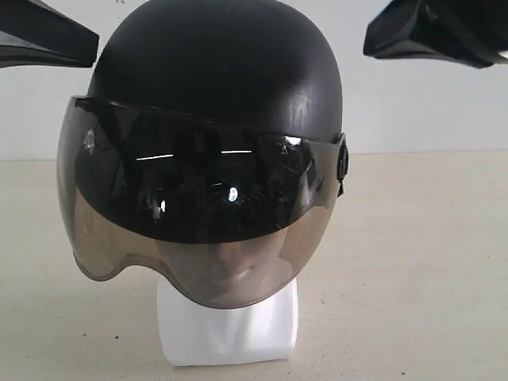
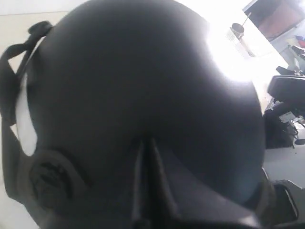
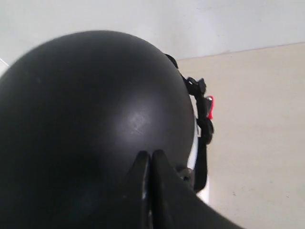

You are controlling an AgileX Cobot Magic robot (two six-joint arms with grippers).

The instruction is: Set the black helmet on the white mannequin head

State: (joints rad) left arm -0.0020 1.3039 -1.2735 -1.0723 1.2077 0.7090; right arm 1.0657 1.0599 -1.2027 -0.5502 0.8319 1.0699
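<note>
Background: pale wall (image 1: 429, 87) behind a beige bench (image 1: 429, 262).
Head (image 1: 230, 317): white, upright on its block base (image 1: 226, 349) near the middle of the bench. Only the neck and base show bare, and the face is dim behind the visor (image 1: 198, 238).
Helmet (image 1: 214, 63): black shell down over the crown of the head, with the visor lowered across the face to neck level.
Seating: I judge the helmet to be on. The visor rim hangs lower on the right of the exterior view than on the left, so the shell may sit slightly turned or tipped.
Strap (image 3: 202, 138): hangs loose at the helmet's side and carries a red clip (image 3: 209, 107).
Left end effector (image 2: 145, 157): fingers pressed together, holding nothing, close beside the shell. I cannot tell whether the tips touch it.
Right end effector (image 3: 150, 162): fingers closed on nothing, beside the shell. The exterior view shows a gap between it and the helmet.
Step in hand: final settle and withdrawal, in my judgement.
Method: if I correct the tilt, I press lightly with closed fingers on the high side of the crown and push straight down, not sideways. I then lift each arm vertically before swinging it outward.
Caution: the head is smooth and the base is small, so a sideways nudge could rotate the shell or topple the head. I keep the fingers away from the visor edge and the strap.
</note>
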